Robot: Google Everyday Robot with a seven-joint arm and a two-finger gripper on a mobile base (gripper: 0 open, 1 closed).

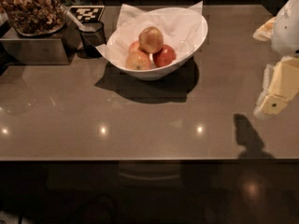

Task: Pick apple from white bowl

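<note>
The apple (151, 39), golden-yellow with a reddish blush, sits on top of the pile in the white bowl (161, 72), which is lined with crumpled white paper. Below it lie a deep red apple (165, 56) and orange-red apples (138, 60). The bowl stands at the back middle of the brown table. My gripper (276, 93), cream-coloured, hangs at the far right edge of the camera view. It is well to the right of the bowl, above the table, and holds nothing that I can see.
A small dark cup (93, 37) with a spoon stands just left of the bowl. A clear jar of nuts (31, 8) sits on a grey box (39, 48) at the back left. A checkered marker (87, 13) lies behind the cup. The table's front edge (140, 159) runs across.
</note>
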